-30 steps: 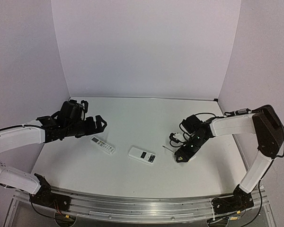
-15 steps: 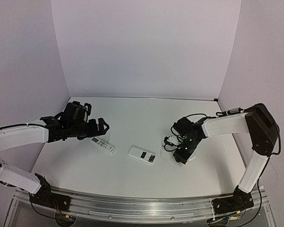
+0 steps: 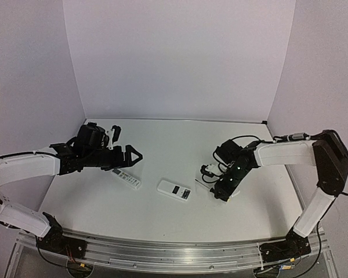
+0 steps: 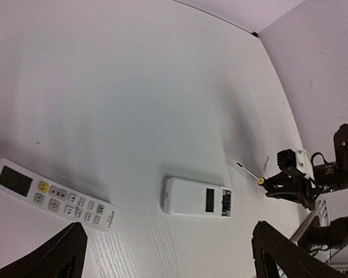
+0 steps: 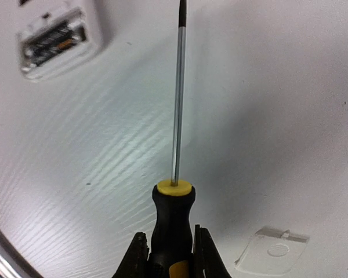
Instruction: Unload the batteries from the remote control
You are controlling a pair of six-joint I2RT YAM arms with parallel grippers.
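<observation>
The remote control (image 3: 174, 190) lies back up near the table's middle, its battery recess uncovered at the right end. It also shows in the left wrist view (image 4: 197, 197) and the right wrist view (image 5: 58, 35). Dark shapes in the recess look like the batteries (image 5: 53, 41). My right gripper (image 5: 171, 249) is shut on a black and yellow screwdriver (image 5: 177, 116), whose tip points at the remote from just right of it (image 3: 204, 182). My left gripper (image 3: 125, 142) is open and empty, hovering left of and above both remotes.
A slimmer white remote with grey buttons (image 3: 126, 178) lies face up left of the task remote, also in the left wrist view (image 4: 52, 194). A small translucent square cover piece (image 5: 272, 258) lies on the table beside the right gripper. White walls enclose the table.
My left gripper has moved right, toward the remotes, staying open. My right gripper has shifted slightly left and closed on the screwdriver.
</observation>
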